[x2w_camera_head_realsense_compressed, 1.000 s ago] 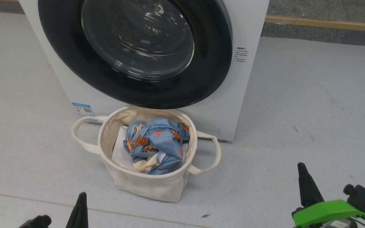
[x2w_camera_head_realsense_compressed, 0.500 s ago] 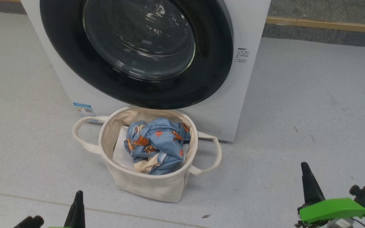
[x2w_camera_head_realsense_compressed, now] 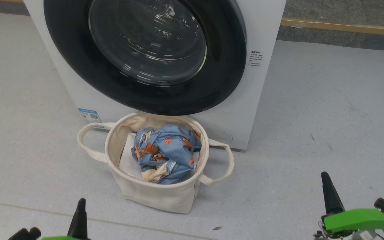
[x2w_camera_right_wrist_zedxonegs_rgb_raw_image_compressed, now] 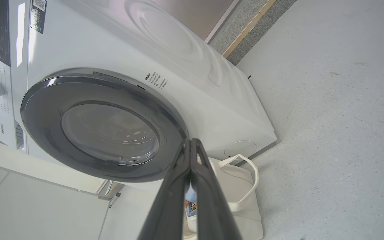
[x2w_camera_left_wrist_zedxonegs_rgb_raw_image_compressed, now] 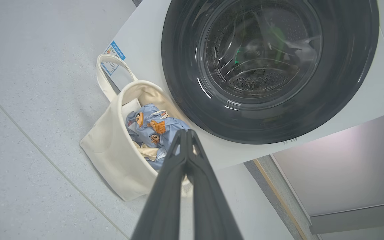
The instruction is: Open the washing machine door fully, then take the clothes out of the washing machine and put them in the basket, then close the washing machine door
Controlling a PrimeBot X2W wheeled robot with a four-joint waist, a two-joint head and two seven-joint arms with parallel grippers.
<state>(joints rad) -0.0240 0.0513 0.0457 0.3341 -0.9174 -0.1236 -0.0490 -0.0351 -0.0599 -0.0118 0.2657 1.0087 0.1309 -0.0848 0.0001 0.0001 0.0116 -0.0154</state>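
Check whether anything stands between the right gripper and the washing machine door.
Nothing visible does. From the right gripper, shut at the lower right of the head view, bare floor leads up to the washing machine door. The basket, holding the clothes, stands below the door, off to that path's left.

A pale grey speckled floor (x2w_camera_head_realsense_compressed: 328, 100), evenly lit, spreads across the room, crossed near the front by a thin seam (x2w_camera_head_realsense_compressed: 12, 205) and marked by a small dark scrap (x2w_camera_head_realsense_compressed: 216, 228), while at the back a narrow wooden strip (x2w_camera_head_realsense_compressed: 342, 26) borders a darker grey textured band (x2w_camera_head_realsense_compressed: 338, 8).
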